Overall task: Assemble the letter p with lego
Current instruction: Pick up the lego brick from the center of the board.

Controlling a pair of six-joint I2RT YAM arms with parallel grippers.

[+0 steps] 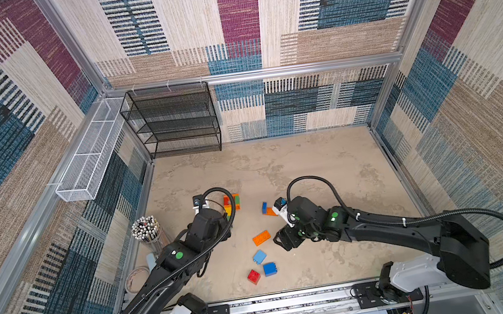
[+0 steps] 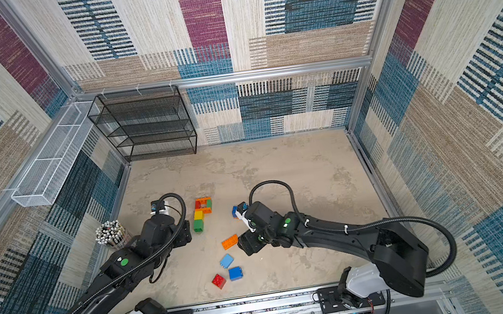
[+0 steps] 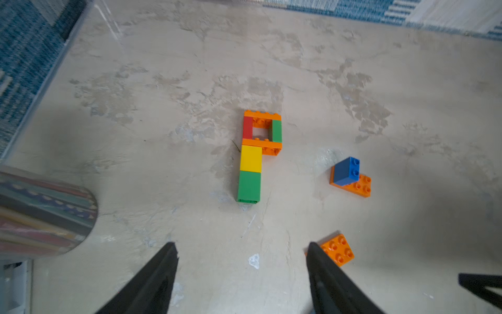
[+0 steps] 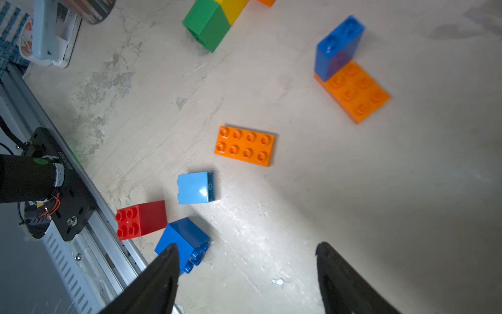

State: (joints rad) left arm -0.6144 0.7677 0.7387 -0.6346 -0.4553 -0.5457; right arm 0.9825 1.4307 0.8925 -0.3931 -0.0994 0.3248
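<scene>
Lego bricks joined in a P shape (image 3: 251, 159) lie flat on the table: orange loop with red and green sides, yellow and green stem (image 2: 198, 220). My left gripper (image 3: 241, 246) hovers open and empty just short of the stem's green end. Loose lego lies nearer the front: an orange plate (image 4: 244, 145), a light blue brick (image 4: 194, 187), a red brick (image 4: 141, 220) and a blue brick (image 4: 182, 239). A blue brick on an orange plate (image 4: 350, 81) sits apart. My right gripper (image 4: 247, 246) is open and empty, hovering just right of the loose orange plate.
A cup of pens (image 1: 146, 229) stands left of the left arm, with a tape roll (image 1: 136, 278) near it. A black mesh rack (image 1: 174, 121) and a white wire basket (image 1: 90, 158) stand at the back left. A metal rail (image 1: 294, 302) runs along the front edge.
</scene>
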